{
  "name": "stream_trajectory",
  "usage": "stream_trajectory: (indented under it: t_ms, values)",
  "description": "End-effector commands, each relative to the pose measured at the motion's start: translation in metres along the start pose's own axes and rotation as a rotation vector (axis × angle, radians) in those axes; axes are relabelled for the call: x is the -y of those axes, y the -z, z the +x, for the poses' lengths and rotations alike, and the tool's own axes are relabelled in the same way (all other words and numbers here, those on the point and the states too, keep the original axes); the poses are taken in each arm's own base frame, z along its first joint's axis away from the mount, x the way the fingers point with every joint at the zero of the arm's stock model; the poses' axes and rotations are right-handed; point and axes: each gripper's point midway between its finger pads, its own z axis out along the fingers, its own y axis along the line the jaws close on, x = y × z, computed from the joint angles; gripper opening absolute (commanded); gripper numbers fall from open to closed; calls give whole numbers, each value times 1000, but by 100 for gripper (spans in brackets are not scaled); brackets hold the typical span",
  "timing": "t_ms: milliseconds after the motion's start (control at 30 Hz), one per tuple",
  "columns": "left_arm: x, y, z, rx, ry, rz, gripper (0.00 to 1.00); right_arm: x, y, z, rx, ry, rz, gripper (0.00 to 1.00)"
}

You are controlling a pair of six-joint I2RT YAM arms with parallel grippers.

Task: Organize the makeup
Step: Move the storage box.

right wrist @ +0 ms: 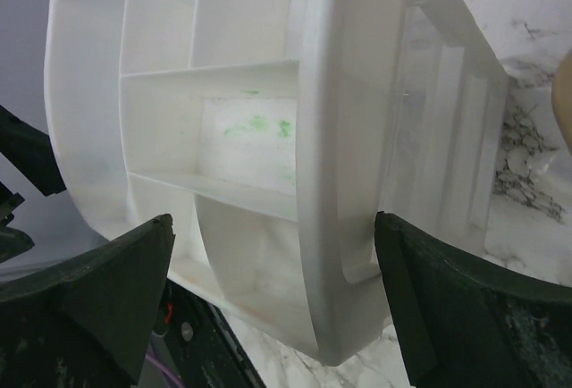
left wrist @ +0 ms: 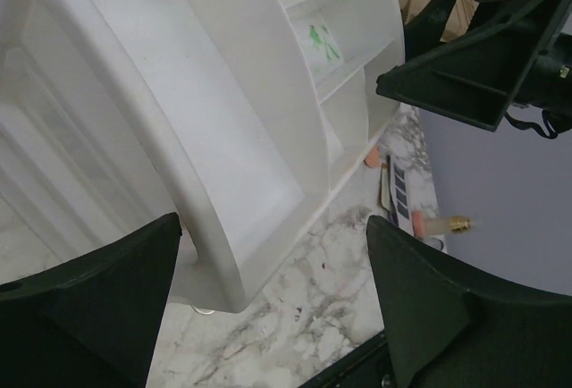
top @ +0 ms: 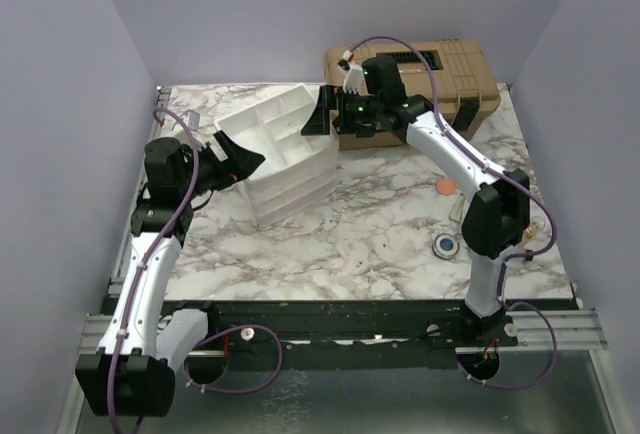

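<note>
1. The left end effector (top: 242, 156) sits at the near-left corner of the white drawer unit (top: 285, 159), jaws spread wide. In the left wrist view its two dark fingers (left wrist: 89, 307) straddle that rounded corner, and neither visibly presses on the plastic.
2. The right end effector (top: 332, 114) is over at the unit's far-right corner, just in front of the tan toolbox (top: 440, 74). It is also wide open. The right wrist view has the unit's rim running up between its fingers (right wrist: 465, 316), with a gap on each side.
3. Nothing is held by either one; both simply bracket the unit from opposite corners.
4. The unit's top tray compartments show bare in both wrist views, apart from a green smudge (right wrist: 259, 129) on one compartment floor.
5. Now the makeup. A salmon disc (top: 445, 188) lies on the marble surface (top: 350, 234) out to the right, beside the right arm's forearm and well apart from both end effectors.
6. The round blue-centred compact (top: 445, 245) lies nearer the front edge, close to the right arm's elbow and just as far from the fingers.
7. The left wrist view picks up more pieces past the unit's far corner, below the right end effector: a small palette (left wrist: 394, 193) with dark pans, a tube (left wrist: 440, 223) with a gold-coloured tip, and a salmon piece (left wrist: 372, 157) peeking out past the unit's edge.
8. These lie on the surface well to the right of the unit, clear of the left end effector's reach between its fingers.
</note>
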Motion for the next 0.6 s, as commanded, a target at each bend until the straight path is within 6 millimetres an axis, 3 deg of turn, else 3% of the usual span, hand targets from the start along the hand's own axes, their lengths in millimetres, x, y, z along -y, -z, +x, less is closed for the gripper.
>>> stream_trajectory:
  t_ms: [0,133,233,433,567]
  values:
    - [38,22,32,-55,86,161,85,-24,18,22,11,-8,7,100]
    - [43,33,37,-27,88,167,85,-9,29,37,27,-46,91,100]
    - [40,34,36,-29,52,137,86,-9,39,35,59,-46,116,100]
    - [12,54,7,51,-112,-123,95,4,71,16,199,-73,294,100]
    - [-9,72,-18,149,-171,-302,99,23,107,4,358,-125,459,100]
